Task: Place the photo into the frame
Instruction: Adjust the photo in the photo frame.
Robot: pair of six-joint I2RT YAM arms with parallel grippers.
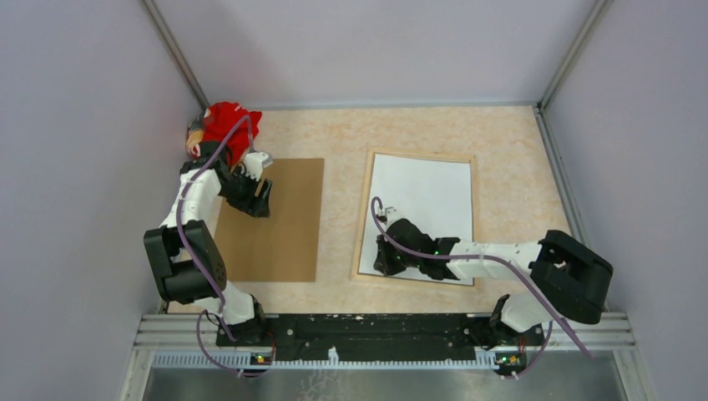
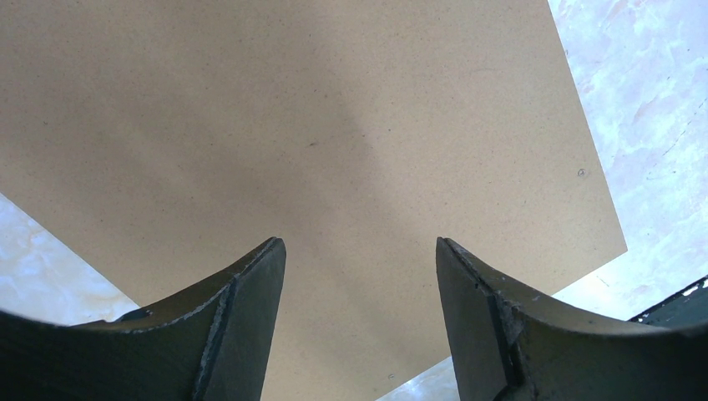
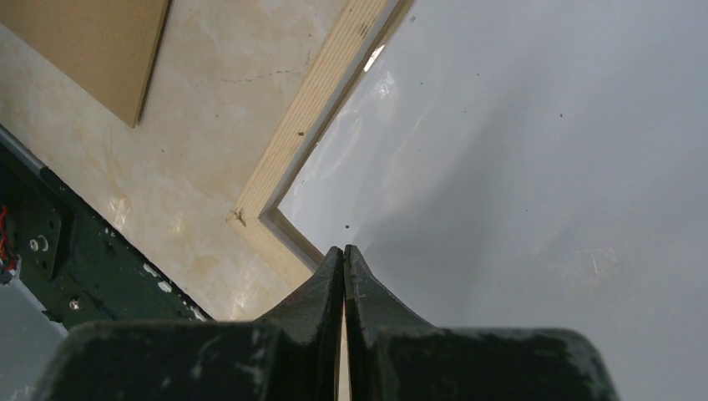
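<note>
The frame [image 1: 365,217] lies face down at right of centre, its light wood rear edges up. The photo [image 1: 430,196] lies inside it with its plain white back up, the image side hidden. My right gripper [image 1: 384,259] is shut and empty, its tips low over the photo's near left corner. In the right wrist view the shut tips [image 3: 344,251] sit on or just above the white sheet [image 3: 518,167], beside the frame's wooden corner [image 3: 317,109]. My left gripper [image 1: 260,202] is open and empty above the brown backing board [image 1: 275,225]; in the left wrist view its gripper [image 2: 361,251] is over that board [image 2: 317,125].
A red plush or cloth thing [image 1: 230,125] lies in the far left corner, behind the left arm. The beige table [image 1: 338,217] shows between board and frame. The backing board's corner shows in the right wrist view [image 3: 92,42]. Grey walls close three sides.
</note>
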